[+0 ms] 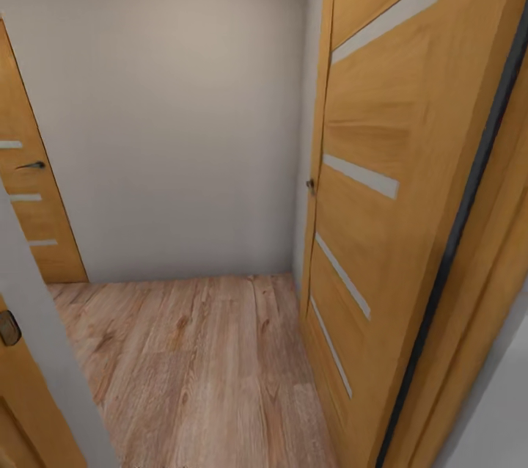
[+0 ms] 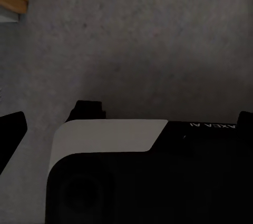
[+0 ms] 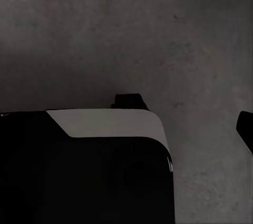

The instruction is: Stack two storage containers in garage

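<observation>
pale wall (image 1: 169, 108) and wood plank flooring (image 1: 198, 373) ahead, wooden doors (image 1: 381, 182) beside; claw states cannot be told.

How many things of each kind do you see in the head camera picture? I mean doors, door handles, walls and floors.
Wooden doors: 3 (open door, far door, near door)
Door handles: 3 (knob, lever, near fitting)
Pale back wall: 1
Wood plank floor: 1
Total: 8
</observation>
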### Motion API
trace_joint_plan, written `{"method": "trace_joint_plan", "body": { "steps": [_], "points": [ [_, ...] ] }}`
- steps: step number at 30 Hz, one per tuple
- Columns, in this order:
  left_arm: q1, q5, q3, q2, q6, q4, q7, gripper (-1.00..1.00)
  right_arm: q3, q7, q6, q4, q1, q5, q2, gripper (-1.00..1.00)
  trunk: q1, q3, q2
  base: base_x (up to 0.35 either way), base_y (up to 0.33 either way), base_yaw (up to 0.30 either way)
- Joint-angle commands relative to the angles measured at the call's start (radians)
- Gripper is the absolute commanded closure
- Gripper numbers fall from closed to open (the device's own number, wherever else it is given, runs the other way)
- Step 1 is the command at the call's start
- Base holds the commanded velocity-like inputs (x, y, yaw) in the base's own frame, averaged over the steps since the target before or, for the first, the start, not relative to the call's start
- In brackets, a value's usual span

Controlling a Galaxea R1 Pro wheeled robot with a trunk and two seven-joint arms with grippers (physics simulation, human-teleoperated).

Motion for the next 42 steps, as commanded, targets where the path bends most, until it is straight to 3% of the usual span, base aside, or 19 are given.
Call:
{"method": "trace_joint_plan", "body": {
  "steps": [1, 13, 28, 42],
  "points": [
    [-0.001, 0.01, -0.003, 0.0, 0.0, 0.0, 0.0, -1.0, 0.008, 0.0, -0.006, 0.003, -0.001, -0.009, 0.001, -1.0, 0.0, -0.001, -0.001, 0.029, -0.008, 0.228],
    [-0.001, 0.01, -0.004, -0.002, 0.0, 0.0, 0.001, -1.0, 0.008, 0.0, -0.006, 0.003, -0.001, -0.009, 0.001, -1.0, 0.0, -0.001, -0.001, 0.006, -0.001, 0.158],
    [-0.001, 0.01, -0.004, -0.002, 0.0, 0.002, -0.001, -1.0, 0.008, 0.0, -0.006, 0.003, -0.001, -0.009, 0.001, -1.0, 0.0, -0.001, -0.001, 0.278, 0.0, 0.001],
    [-0.001, 0.01, -0.003, -0.002, 0.0, 0.001, 0.0, -1.0, 0.008, 0.0, -0.005, 0.003, -0.001, -0.009, 0.001, -1.0, 0.0, -0.001, -0.001, 0.017, 0.0, 0.113]
  ]
}}
